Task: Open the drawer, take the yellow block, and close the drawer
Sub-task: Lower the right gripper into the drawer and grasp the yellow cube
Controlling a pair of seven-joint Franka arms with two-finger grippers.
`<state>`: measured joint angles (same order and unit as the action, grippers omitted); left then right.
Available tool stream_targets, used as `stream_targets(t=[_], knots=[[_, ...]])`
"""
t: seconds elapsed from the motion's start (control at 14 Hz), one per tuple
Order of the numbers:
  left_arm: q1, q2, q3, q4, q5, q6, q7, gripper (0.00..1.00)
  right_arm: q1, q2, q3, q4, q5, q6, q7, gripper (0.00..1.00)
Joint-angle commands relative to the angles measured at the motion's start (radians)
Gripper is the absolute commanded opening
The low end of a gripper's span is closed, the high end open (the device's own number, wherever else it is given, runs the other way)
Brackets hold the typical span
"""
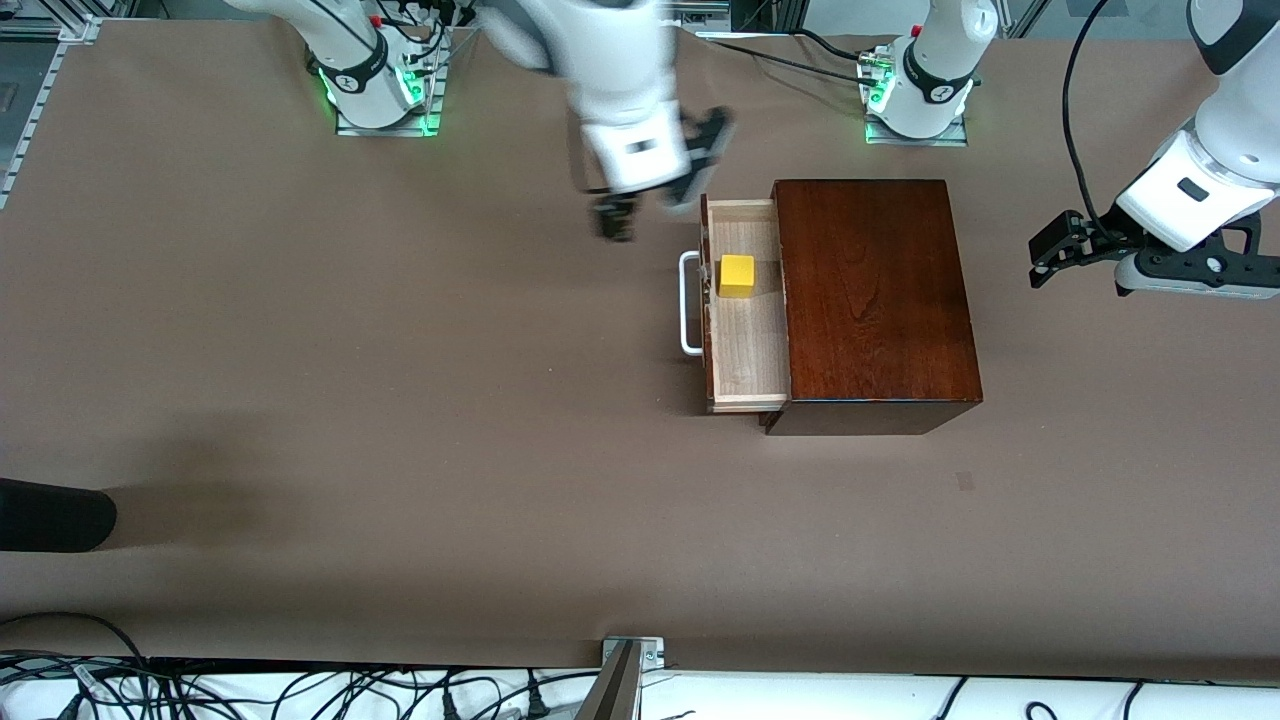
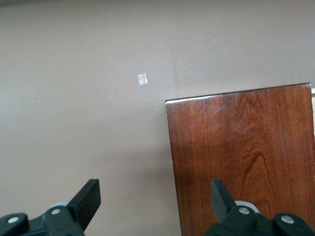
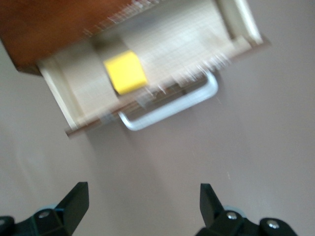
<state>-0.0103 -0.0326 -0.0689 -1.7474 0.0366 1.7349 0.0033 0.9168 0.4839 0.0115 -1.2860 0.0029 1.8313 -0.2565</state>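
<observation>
Dark mahogany box (image 1: 875,300) sits on a brown table (image 1: 400,400), and its drawer (image 1: 745,355) is pulled out toward the right arm's end of the table, showing a pale wood tray and a white bar handle (image 1: 688,303). The yellow block (image 1: 737,275) rests on the tray floor, in the part of the tray farther from the front camera, close to the drawer front and apart from the side walls. The right gripper (image 1: 640,205) hangs in the air over bare table just beside the drawer's corner that is farther from the front camera, its jaws spread wide and holding nothing; its image is blurred, which suggests motion. In the right wrist view the block (image 3: 126,72) lies ahead of the fingertips (image 3: 76,196), not yet between them. The left gripper (image 1: 1065,250) waits over the table at the left arm's end, jaws apart and empty, with the box top (image 2: 241,157) under its camera. The step in hand appears to be picking up the block. To do it well, the right gripper should centre over the block, turn so its fingers close across two flat faces, and descend straight, keeping clear of the drawer front and the box edge overhanging the tray. A tilted or off-centre approach could knock the block or strike the drawer wall.
</observation>
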Motion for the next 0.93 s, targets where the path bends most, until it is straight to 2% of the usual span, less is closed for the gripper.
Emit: stream_targets(t=[0.0, 0.14, 0.36, 0.57, 0.86], knots=[[0.001, 0.011, 0.006, 0.031, -0.018, -0.060, -0.003, 1.00, 0.042, 0.186, -0.005, 0.221, -0.035, 0.026, -0.058, 1.00], [0.001, 0.011, 0.006, 0.031, -0.018, -0.064, -0.009, 1.00, 0.079, 0.226, -0.005, 0.221, -0.040, 0.107, -0.061, 1.00], [0.003, 0.011, 0.006, 0.029, -0.018, -0.069, 0.004, 1.00, 0.123, 0.277, -0.007, 0.221, -0.147, 0.149, -0.078, 1.00], [0.003, 0.011, 0.006, 0.029, -0.018, -0.087, -0.009, 1.00, 0.123, 0.327, -0.008, 0.221, -0.153, 0.195, -0.173, 1.00], [0.006, 0.013, 0.006, 0.029, -0.018, -0.087, -0.008, 1.00, 0.123, 0.340, -0.007, 0.215, -0.152, 0.180, -0.172, 1.00]])
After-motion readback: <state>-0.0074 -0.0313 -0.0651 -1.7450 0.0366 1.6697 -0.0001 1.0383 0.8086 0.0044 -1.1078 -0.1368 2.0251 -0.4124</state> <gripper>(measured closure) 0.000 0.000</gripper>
